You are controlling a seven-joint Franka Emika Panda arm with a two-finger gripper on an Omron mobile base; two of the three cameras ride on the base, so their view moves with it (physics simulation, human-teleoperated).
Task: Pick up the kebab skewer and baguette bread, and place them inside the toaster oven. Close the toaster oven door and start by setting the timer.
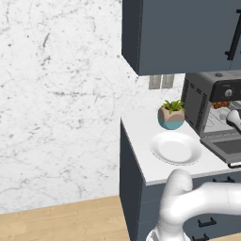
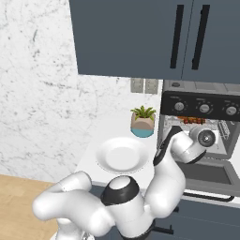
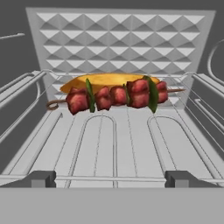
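**Skewer and bread on the oven rack, claw open in front**

Hand view: kebab skewer (image 3: 117, 96) lies on the silver wire rack (image 3: 113, 140) inside the toaster oven (image 2: 199, 124). Long axis runs side to side across the cavity, roughly level, right end tilted slightly up. Curled handle end points to the left of this view, bare thin tip to the right. Red-brown meat chunks with green pieces between them.

Baguette bread (image 3: 105, 81) sits just behind the skewer, touching or nearly so; cannot tell which. Its long axis also runs crosswise, parallel to the skewer. Both are toward the back of the rack, near the embossed rear wall.

Gripper (image 3: 111, 178): the two dark tips stand wide apart at the bottom of the hand view, nothing between them. Open and empty. Skewer and bread lie ahead of the claw, well apart from it, centred between the tips' lines.

Right base view: the arm reaches into the oven mouth. Toaster oven door (image 2: 206, 176) hangs open, folded down flat. White plate (image 2: 121, 155) on the counter, bare. Small potted plant (image 2: 143, 121) stands behind the plate, beside the oven.
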